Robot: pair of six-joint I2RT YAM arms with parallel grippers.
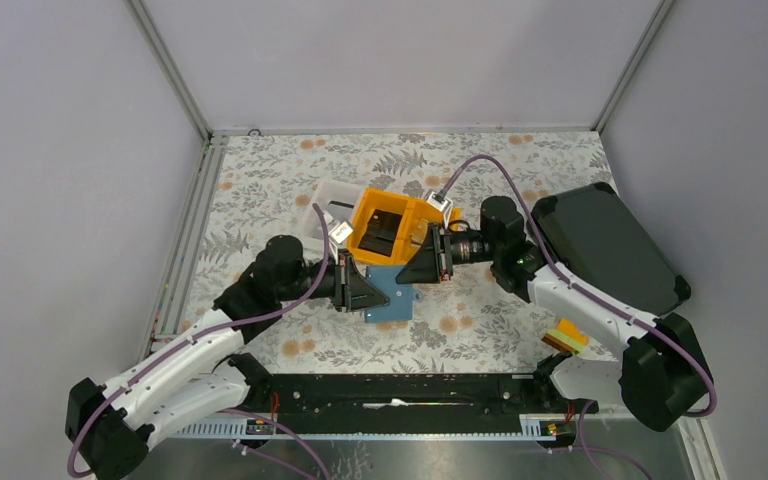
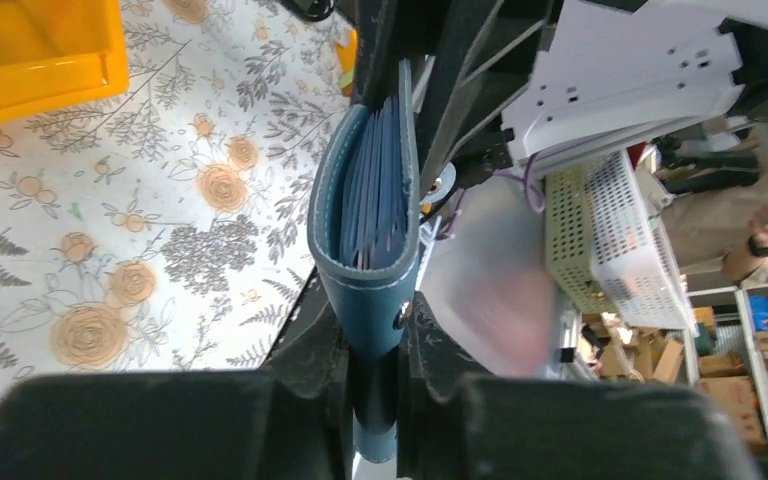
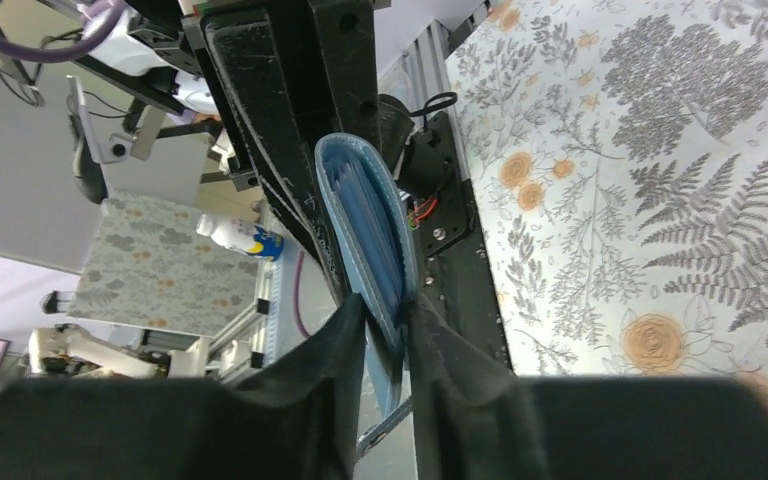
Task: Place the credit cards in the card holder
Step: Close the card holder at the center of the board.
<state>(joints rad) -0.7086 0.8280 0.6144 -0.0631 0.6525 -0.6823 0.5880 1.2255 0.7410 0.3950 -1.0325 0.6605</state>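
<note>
The left gripper point(image 2: 372, 362) is pressed together on the rounded end of the card holder point(image 2: 365, 200). Facing it, the right gripper point(image 3: 388, 338) pinches the opposite end of the same holder, so the teal wallet hangs between the two arms, above the table point(image 1: 460, 320) and just in front of the orange bin point(image 1: 365, 215). It is nearly folded and edge-on to both wrist cameras, with its paler blue pockets showing in the gap. This two-sided hold looks meant to steady the soft wallet and spread it so a pocket can be reached. Neither gripper carries a card. Dark shapes in the orange bin are probably the credit cards point(image 1: 385, 228), so one gripper must probably let go to fetch one.
</note>
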